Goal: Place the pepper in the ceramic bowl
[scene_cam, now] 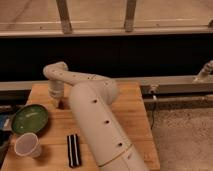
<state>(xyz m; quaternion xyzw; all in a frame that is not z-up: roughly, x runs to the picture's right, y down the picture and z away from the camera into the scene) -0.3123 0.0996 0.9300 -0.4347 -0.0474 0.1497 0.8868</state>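
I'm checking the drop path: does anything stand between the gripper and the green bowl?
Nothing visible does. The gripper is low over the wooden table beside the ceramic bowl, only bare wood between them. The paper cup stands nearer the camera, off that line. The pepper is between the closing fingers.

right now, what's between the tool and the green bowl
Only a short stretch of bare wooden table lies between them. The tool hangs low over the table's back left part, and the bowl sits just beside it. This shows in the camera view.
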